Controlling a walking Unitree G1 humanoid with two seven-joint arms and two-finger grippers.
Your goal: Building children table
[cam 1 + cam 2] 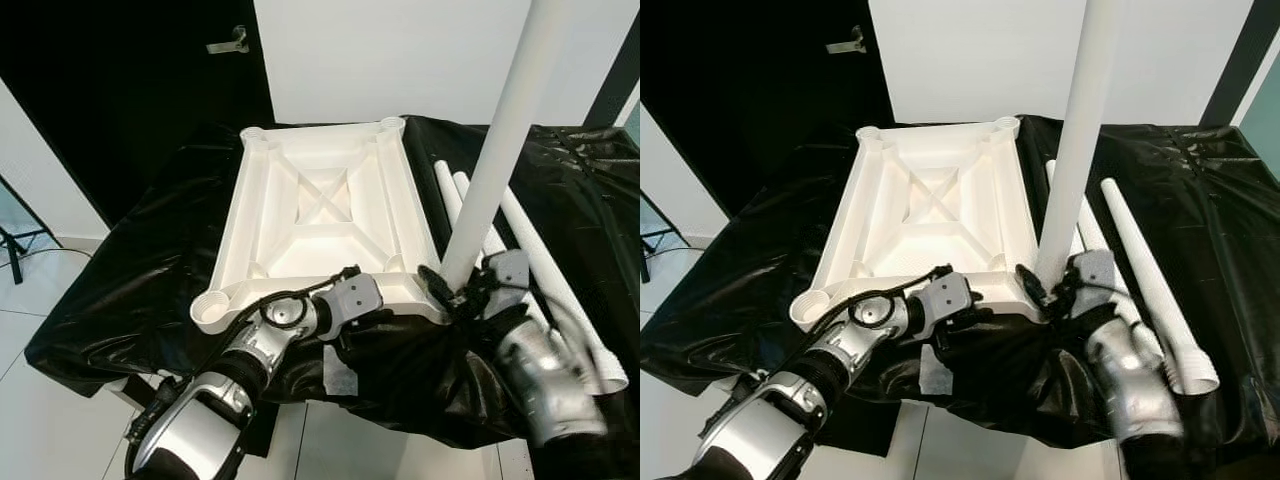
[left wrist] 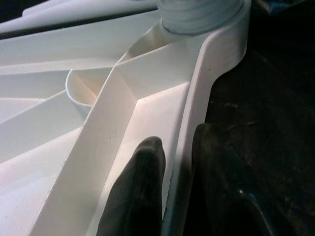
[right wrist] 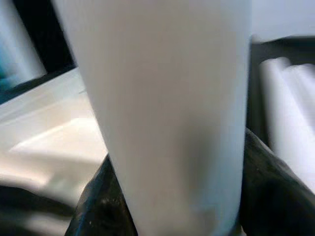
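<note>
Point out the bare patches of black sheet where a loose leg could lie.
Free: black plastic sheet left of the upturned white plastic tabletop, and beyond the loose white legs on the right. Crowded: the near edge, where left gripper and right gripper work.

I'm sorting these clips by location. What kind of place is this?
Probably a room in a home or a studio, hard to say which: a dark door in a plain white wall, pale floor tiles, and a work surface draped in black plastic sheeting.
</note>
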